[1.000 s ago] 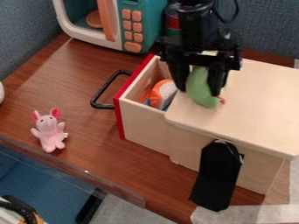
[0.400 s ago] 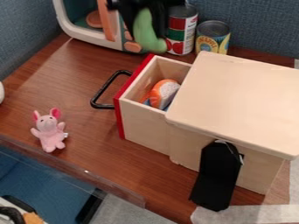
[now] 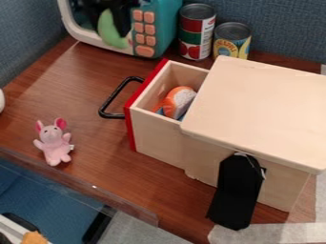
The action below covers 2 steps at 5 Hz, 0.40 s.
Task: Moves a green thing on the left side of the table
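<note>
Carry step in hand, by the look of it: gripper (image 3: 109, 23) is clamped on the green toy (image 3: 113, 34), in front of the microwave (image 3: 155, 19), upper left of view. Next move should bring it over the table's (image 3: 75, 86) left part, lower, then release. 2 likely snags: handle (image 3: 113, 97) and pink toy (image 3: 54, 143).

the tool (image 3: 111, 23) grips a green thing (image 3: 111, 34) in front of the microwave (image 3: 166, 26).
</note>
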Tool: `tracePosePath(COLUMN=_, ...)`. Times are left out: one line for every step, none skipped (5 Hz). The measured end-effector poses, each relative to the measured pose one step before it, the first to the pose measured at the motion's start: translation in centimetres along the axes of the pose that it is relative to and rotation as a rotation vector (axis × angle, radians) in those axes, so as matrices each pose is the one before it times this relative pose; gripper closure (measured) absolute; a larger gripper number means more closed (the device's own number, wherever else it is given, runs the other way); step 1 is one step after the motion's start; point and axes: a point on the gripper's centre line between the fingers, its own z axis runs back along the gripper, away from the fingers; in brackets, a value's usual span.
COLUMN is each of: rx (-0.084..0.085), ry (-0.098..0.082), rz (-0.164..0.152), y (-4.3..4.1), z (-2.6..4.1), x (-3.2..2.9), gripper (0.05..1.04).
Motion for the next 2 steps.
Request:
tracePosePath(rx=0.0586, ry=-0.0049, rz=0.0388, y=4.099, z=-2.933, x=1.19, gripper=0.651)
tracePosePath(rx=0.0705, ry=-0.0152, rz=-0.0332, y=2.285, z=-2.915, x=0.766, gripper=0.651)
